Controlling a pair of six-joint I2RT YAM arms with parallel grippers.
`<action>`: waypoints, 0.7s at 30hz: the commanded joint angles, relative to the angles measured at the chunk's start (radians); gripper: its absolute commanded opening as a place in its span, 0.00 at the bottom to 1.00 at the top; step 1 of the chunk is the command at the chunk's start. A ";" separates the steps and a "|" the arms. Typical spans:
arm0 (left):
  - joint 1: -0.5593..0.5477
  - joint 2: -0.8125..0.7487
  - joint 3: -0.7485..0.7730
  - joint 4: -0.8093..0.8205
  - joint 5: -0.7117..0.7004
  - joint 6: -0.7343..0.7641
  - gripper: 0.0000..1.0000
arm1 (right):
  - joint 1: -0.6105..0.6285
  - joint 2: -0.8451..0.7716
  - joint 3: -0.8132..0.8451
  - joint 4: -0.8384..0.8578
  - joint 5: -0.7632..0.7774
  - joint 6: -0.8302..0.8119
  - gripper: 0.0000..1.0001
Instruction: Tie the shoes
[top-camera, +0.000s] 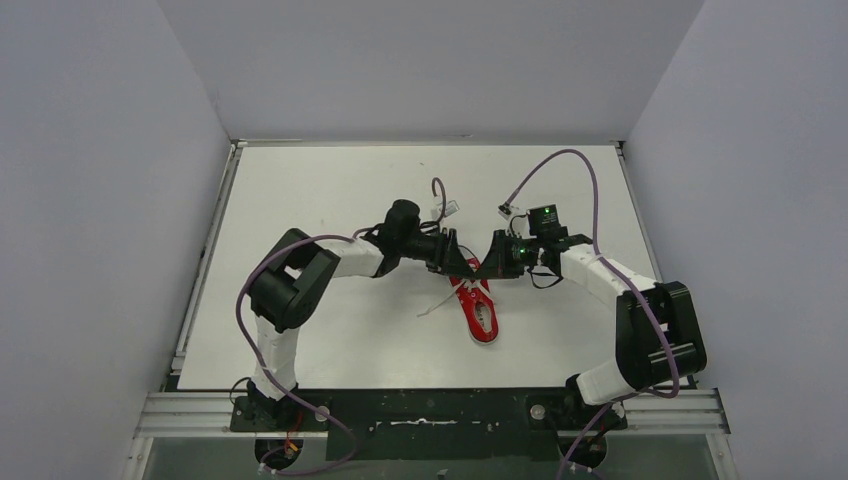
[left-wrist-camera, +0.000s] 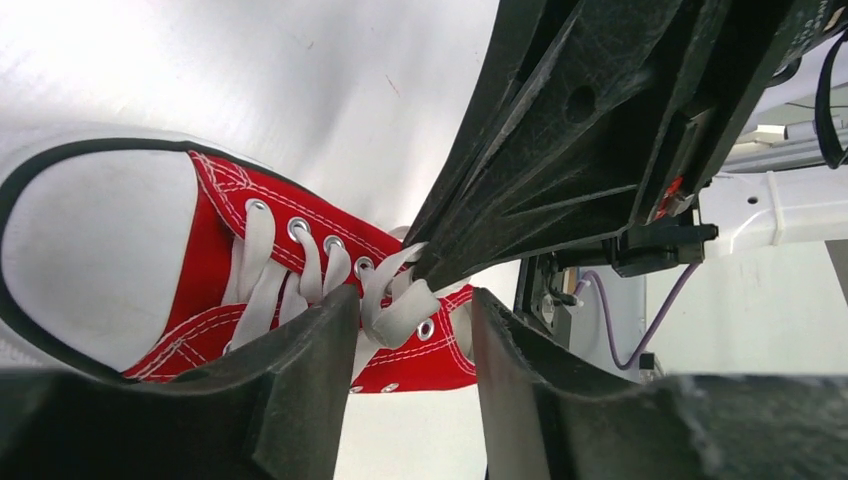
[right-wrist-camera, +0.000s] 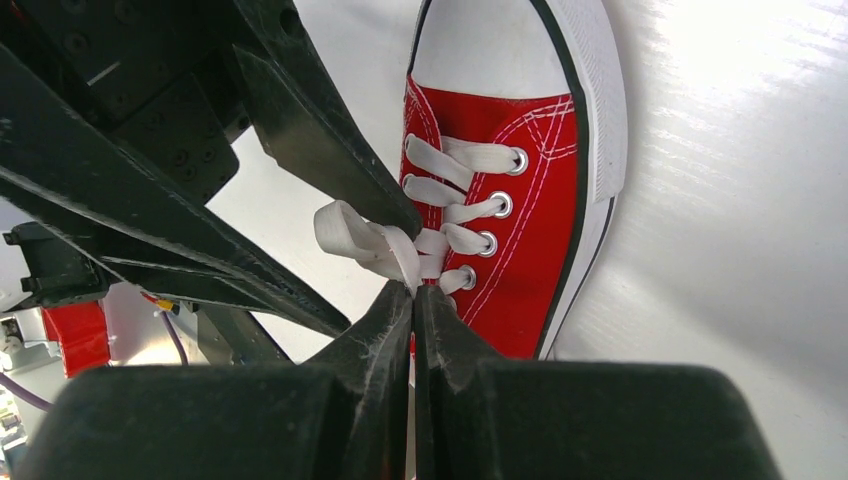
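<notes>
Jaws spread on left gripper (left-wrist-camera: 412, 305), right gripper (right-wrist-camera: 412, 292) pinching the lace (right-wrist-camera: 350, 235), both angled over the sneaker (right-wrist-camera: 530, 250)

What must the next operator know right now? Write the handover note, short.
Left gripper: open, straddling a loop of the white lace without clamping it.
Right gripper: shut on the white lace at the base of that loop, near the top eyelets.
Red sneaker: sole down on the table, right below both grippers.
Done: lace threaded through the eyelets, one loop raised.
Left: no bow visible yet, so the knot probably has to be tied from here.
</notes>
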 joint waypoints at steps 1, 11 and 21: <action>-0.004 0.011 0.020 0.017 0.018 0.056 0.38 | 0.001 -0.024 0.002 0.053 -0.020 0.004 0.00; -0.020 0.012 0.089 -0.186 -0.041 0.201 0.15 | 0.001 -0.025 0.000 0.050 -0.044 0.029 0.00; -0.024 0.015 0.107 -0.192 -0.094 0.187 0.00 | 0.002 -0.018 -0.059 0.203 -0.209 0.231 0.27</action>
